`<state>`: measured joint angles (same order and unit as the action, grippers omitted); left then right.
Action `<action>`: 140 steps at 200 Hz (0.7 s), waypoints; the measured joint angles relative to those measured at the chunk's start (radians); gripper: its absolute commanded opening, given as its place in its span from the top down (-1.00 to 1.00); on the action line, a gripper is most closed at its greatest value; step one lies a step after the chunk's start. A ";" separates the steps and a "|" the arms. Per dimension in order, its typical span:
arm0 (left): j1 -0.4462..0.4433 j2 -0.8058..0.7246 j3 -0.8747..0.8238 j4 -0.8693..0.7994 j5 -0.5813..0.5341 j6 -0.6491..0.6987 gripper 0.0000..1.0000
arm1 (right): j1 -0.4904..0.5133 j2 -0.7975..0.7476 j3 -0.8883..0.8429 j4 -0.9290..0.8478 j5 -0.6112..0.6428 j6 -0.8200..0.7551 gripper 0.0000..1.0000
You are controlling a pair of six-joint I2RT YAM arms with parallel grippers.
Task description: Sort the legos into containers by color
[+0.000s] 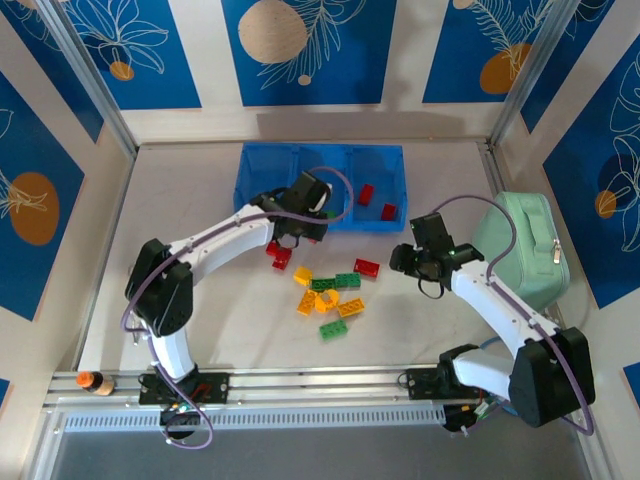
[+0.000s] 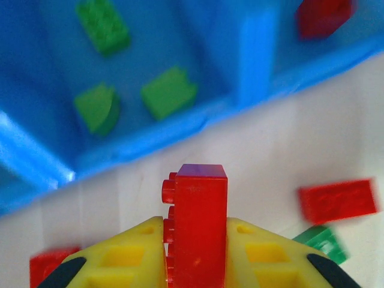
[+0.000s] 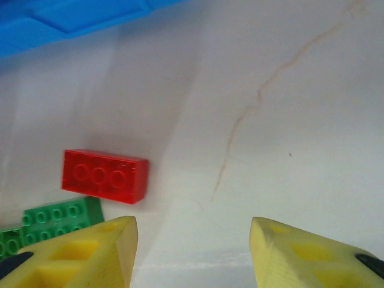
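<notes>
L gripper clamping red brick, hovering just short of bin wall, facing green section. Next: needs shifting across to red section, then releasing. R gripper jaws spread, sitting near loose red brick.

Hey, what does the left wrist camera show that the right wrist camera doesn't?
Left wrist view: the left hand shut on a red brick, with green bricks lying in a compartment of the blue bin. Right wrist view: the right hand, open and empty, over bare table marked by a thin crack-like line. Both: the bin's edge, the white table, and a loose red brick beside a green one, probably the same pair.
</notes>
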<state>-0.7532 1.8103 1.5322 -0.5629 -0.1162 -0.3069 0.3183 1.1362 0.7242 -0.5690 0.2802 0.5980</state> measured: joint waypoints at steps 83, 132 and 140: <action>-0.001 0.413 0.646 -0.058 0.146 0.060 0.48 | 0.020 -0.079 -0.080 0.008 -0.028 0.050 -0.04; -0.002 0.547 0.791 -0.105 0.150 0.084 0.39 | 0.036 -0.113 -0.084 0.005 -0.031 0.058 -0.06; -0.002 0.563 0.816 -0.113 0.149 0.090 0.36 | 0.036 -0.120 -0.085 0.005 -0.031 0.058 -0.07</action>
<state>-0.7551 2.3730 2.3482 -0.6758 0.0326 -0.2165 0.3542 1.0161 0.6395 -0.5644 0.2497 0.6559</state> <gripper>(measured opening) 0.306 0.527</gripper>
